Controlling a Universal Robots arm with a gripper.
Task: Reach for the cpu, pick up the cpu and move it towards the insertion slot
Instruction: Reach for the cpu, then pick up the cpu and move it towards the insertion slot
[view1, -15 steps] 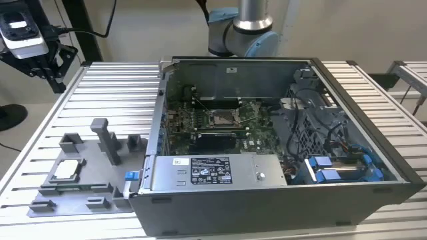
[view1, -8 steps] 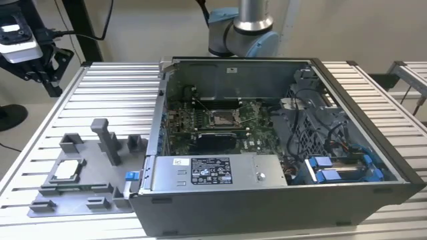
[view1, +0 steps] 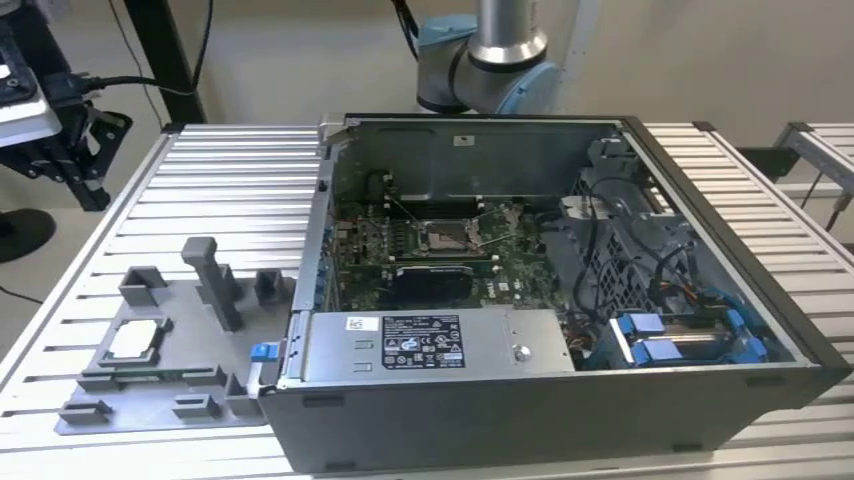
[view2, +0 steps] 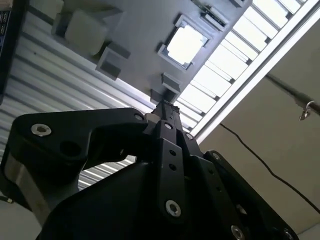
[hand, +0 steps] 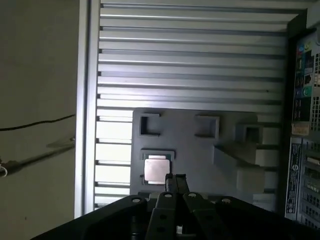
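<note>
Arm (view1: 482, 58) is up at 12 o'clock in the exterior view: upright silver tube on a grey joint with a blue cap. Gripper (hand: 175, 178) in both wrist views has black linkages narrowing to slim fingertips (view2: 165, 111), pressed together, gripping nothing.

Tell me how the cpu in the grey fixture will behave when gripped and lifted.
The cpu looks thin, flat and metal-topped, so it is probably stiff and light. Its smooth, shiny top may be slippery. It sits in a framed pocket of the grey fixture, so it likely won't slide if nudged, and should not roll or tip.
</note>
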